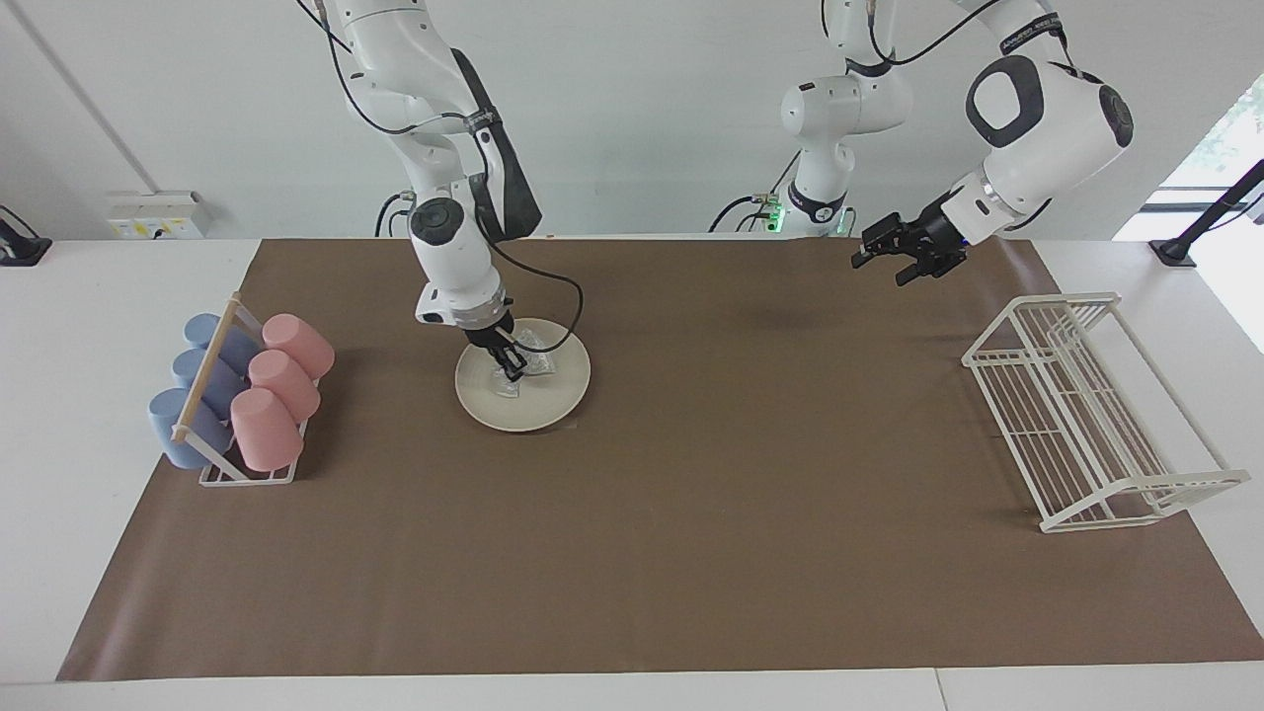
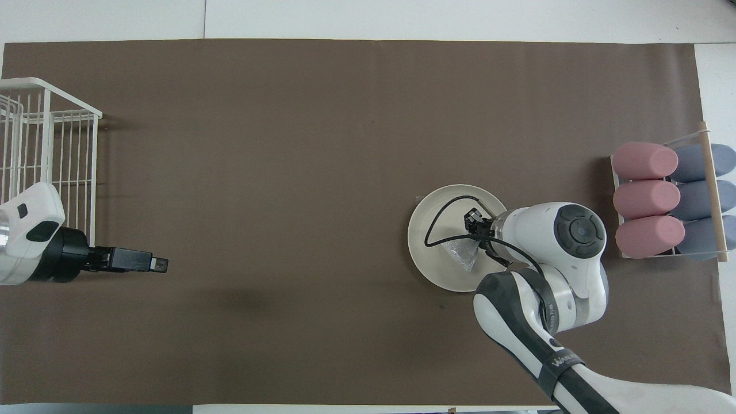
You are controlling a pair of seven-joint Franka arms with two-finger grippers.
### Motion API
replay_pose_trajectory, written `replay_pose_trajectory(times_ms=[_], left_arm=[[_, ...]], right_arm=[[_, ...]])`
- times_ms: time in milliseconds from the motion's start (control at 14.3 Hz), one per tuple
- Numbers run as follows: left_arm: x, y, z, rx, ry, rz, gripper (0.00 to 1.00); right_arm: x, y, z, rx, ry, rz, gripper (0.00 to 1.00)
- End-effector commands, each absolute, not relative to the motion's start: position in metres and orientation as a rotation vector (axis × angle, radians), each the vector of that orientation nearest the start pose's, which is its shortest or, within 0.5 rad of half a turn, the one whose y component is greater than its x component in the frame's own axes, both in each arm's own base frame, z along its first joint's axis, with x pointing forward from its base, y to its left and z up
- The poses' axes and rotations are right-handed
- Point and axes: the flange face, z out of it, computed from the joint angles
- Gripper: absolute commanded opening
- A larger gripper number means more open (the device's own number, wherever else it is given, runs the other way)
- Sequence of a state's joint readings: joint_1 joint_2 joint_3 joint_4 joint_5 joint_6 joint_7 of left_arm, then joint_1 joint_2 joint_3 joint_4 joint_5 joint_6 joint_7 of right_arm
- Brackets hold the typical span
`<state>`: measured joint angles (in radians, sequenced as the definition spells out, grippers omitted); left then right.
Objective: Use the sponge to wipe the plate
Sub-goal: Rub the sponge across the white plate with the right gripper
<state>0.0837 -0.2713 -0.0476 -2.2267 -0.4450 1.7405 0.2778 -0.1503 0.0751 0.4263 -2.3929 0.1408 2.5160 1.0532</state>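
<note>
The cream plate [image 1: 538, 407] [image 2: 440, 276] lies on the brown mat toward the right arm's end of the table. My right gripper [image 1: 510, 369] [image 2: 473, 219] reaches down onto the plate and is shut on the silvery crinkly sponge [image 1: 536, 361] [image 2: 464, 255], which presses on the plate's surface. The arm's wrist hides part of the plate in the overhead view. My left gripper [image 1: 905, 261] [image 2: 154, 265] hangs open and empty in the air over the mat beside the wire rack, where the arm waits.
A rack of pink and blue cups [image 1: 242, 395] [image 2: 667, 198] stands at the right arm's end, close to the plate. A white wire rack [image 1: 1086, 415] [image 2: 49, 144] stands at the left arm's end. A black cable [image 2: 440, 215] loops over the plate.
</note>
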Motion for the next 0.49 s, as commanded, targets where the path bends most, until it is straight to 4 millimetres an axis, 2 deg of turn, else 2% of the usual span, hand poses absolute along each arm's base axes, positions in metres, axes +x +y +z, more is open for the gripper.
replay_pose_trajectory(times_ms=[0,140,420], left_arm=[[0.457,-0.024,0.492,-3.545,0.198,0.199,1.0],[0.463,-0.019,0.507,-3.545,0.191,0.144,1.0],[0.463,-0.017,0.508,-3.546,0.185,0.148,1.0]], right_arm=[[0.485,0.127,0.274,-2.728,1.275,0.085,0.0],[0.479,0.144,0.275,-2.711,1.317,0.092,0.0],[0.457,0.208,0.278,-2.671,1.394,0.101,0.0]])
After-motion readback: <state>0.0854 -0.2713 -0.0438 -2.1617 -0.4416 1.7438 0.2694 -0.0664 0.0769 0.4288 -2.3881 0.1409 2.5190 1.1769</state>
